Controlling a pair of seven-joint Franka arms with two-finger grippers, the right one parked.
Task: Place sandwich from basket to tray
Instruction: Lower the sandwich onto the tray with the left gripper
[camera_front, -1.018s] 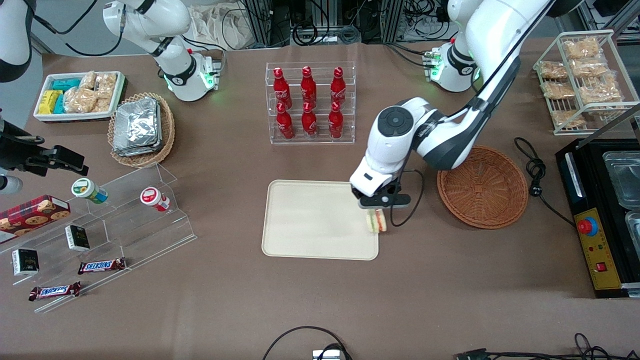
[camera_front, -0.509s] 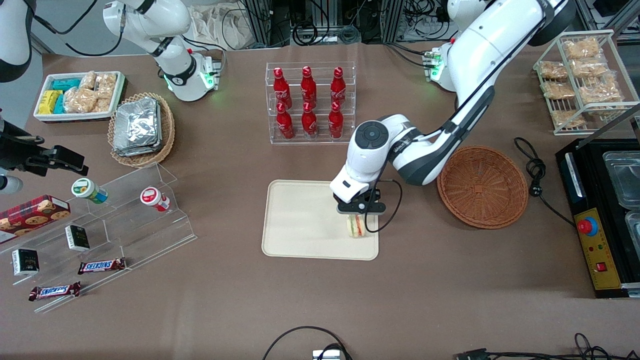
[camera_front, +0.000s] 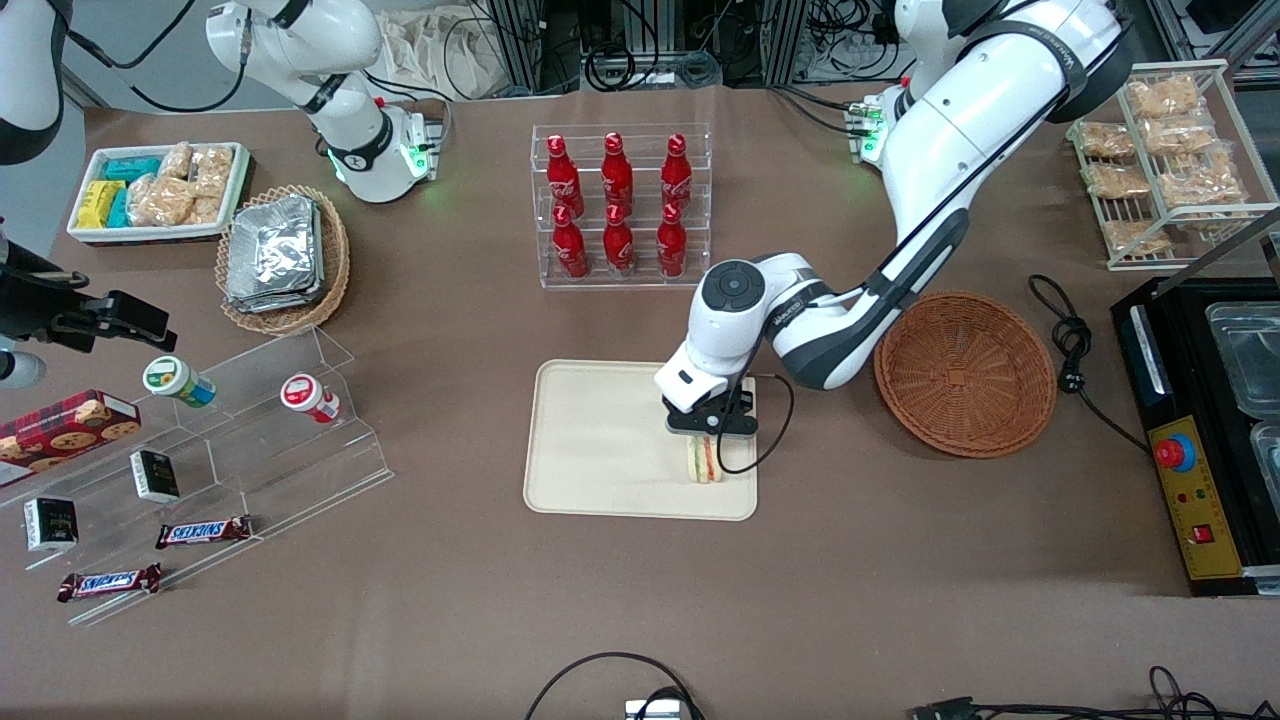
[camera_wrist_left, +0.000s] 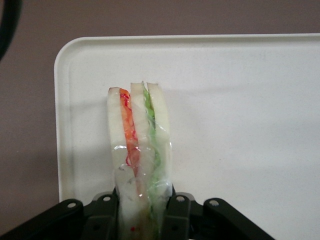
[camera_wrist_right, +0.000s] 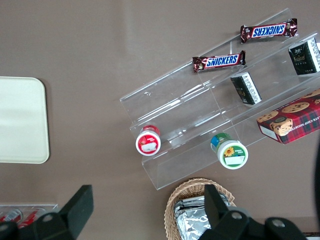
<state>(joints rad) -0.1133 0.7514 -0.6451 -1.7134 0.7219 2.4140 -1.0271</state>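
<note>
Since a second ago the gripper has carried the sandwich from the tray's edge inward, so both are now over the tray. Nearest the front camera, the sandwich sits over the tray's corner toward the working arm's end, bread slices on edge, with its orange-red and green layers plain in the wrist view. Black fingers press its sides, closed narrowly on the wedge; whether it touches the tray surface cannot be told. Otherwise the tray holds nothing. Beside the tray, toward the working arm's end, the basket stands with nothing in it. Farther from the camera than the tray, a clear rack holds six red bottles.
</note>
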